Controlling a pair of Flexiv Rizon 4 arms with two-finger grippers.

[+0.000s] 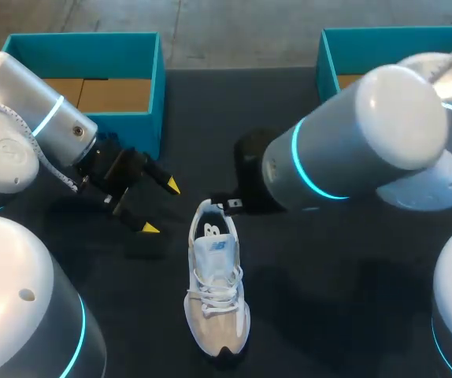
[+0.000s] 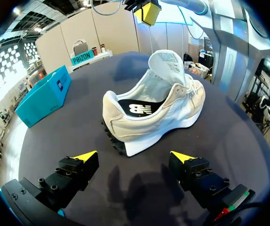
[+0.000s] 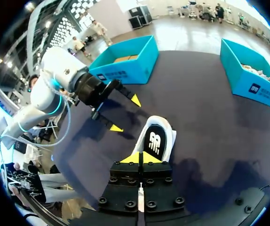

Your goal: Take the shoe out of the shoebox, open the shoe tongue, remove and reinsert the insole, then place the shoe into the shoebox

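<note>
A white and beige shoe (image 1: 216, 291) lies on the dark table, heel toward the far side, toe toward the near edge. In the left wrist view the shoe (image 2: 154, 113) sits just ahead of my left gripper (image 2: 135, 157), which is open and empty, its heel nearest the fingers. The tongue (image 2: 168, 63) stands up, and the black insole (image 2: 142, 108) shows inside. My left gripper (image 1: 161, 207) hangs to the left of the heel, clear of it. My right gripper (image 3: 139, 157) is shut with nothing in it, above the heel of the shoe (image 3: 156, 139). My right arm partly hides it in the head view.
One teal shoebox (image 1: 84, 71) stands at the back left and another teal shoebox (image 1: 391, 47) at the back right, partly behind my right arm. Bare dark table lies around the shoe on its right and near sides.
</note>
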